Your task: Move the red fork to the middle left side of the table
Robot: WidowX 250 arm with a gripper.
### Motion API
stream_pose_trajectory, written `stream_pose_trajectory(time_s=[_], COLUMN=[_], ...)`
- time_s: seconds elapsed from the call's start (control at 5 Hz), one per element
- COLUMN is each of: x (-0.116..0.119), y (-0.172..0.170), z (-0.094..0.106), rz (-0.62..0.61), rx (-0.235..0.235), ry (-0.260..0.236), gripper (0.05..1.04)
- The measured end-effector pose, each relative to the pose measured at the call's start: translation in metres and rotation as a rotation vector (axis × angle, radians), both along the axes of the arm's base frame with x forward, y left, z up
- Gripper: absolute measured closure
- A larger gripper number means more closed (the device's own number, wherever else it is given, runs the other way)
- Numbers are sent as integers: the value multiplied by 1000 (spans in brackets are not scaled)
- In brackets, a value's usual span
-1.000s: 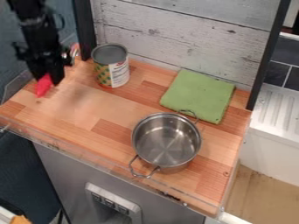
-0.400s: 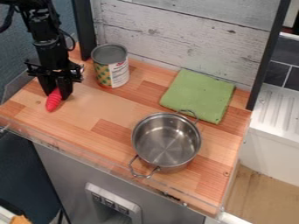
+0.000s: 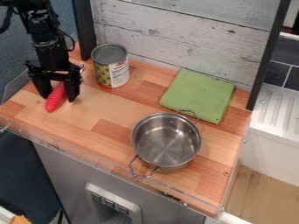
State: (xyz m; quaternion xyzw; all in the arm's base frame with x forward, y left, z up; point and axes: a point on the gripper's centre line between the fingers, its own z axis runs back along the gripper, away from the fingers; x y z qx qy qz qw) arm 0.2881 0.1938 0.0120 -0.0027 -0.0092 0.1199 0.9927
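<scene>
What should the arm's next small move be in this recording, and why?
Probably to lift the gripper straight up, clear of the red fork. Its jaws stand open on either side of the fork, which appears to lie on the left part of the table, roughly where the task wants it.

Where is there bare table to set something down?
The widest bare stretch of table lies between the fork and the pot, a smaller one between the can and the cloth. Crowded: the left, where the open gripper straddles the fork near the can, and between pot and cloth.
</scene>
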Motion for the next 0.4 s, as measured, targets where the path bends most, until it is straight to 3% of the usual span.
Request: stream_pose_trajectory(time_s=[0.2, 0.4], x=[-1, -2], y=[6, 4], z=[33, 56], rz=[7, -3], rx=[7, 23], ry=[-94, -125], gripper=[77, 83])
